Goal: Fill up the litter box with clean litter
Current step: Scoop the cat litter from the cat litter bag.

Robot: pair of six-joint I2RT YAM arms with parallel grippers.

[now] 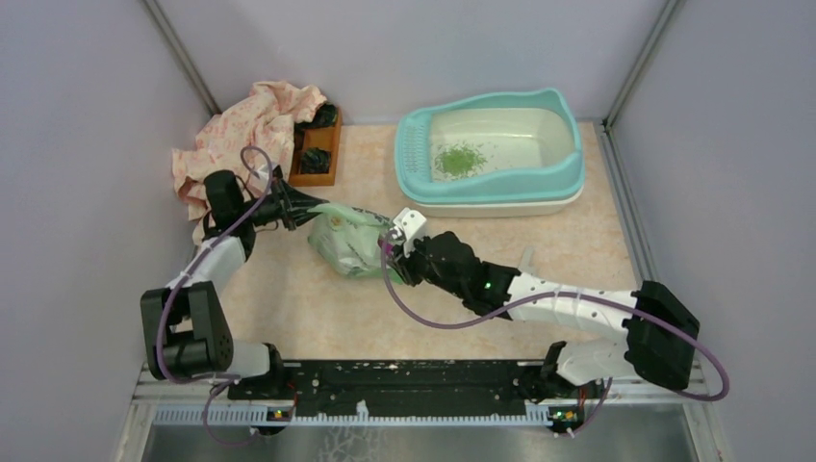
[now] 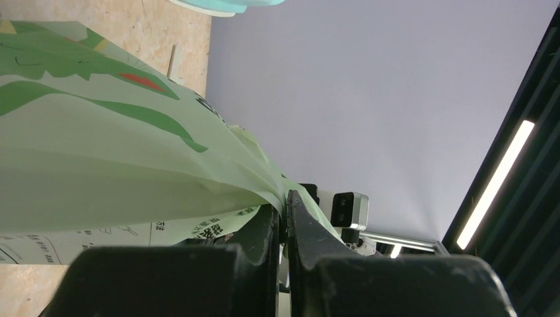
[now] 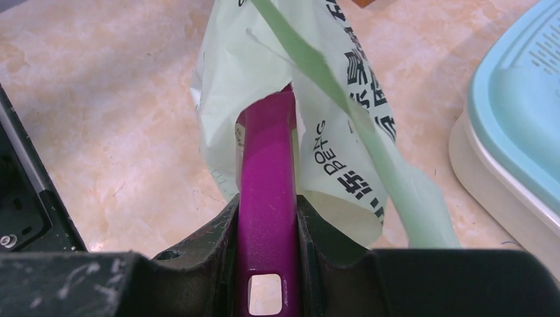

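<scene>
The litter box (image 1: 568,178), teal-rimmed with a cream basin, stands at the back right and holds a small pile of green clean litter (image 1: 459,159). A pale green printed bag (image 1: 348,239) lies at mid table. My left gripper (image 1: 310,205) is shut on the bag's edge (image 2: 264,178) and holds it up. My right gripper (image 1: 396,243) is shut on the handle of a purple scoop (image 3: 267,172). The scoop's head is inside the bag's mouth (image 3: 290,99) and is hidden. The box's rim shows at the right of the right wrist view (image 3: 522,125).
A small brown wooden tray (image 1: 316,149) with dark items stands at the back left, beside a crumpled pink floral cloth (image 1: 241,130). Grey walls close in the table on three sides.
</scene>
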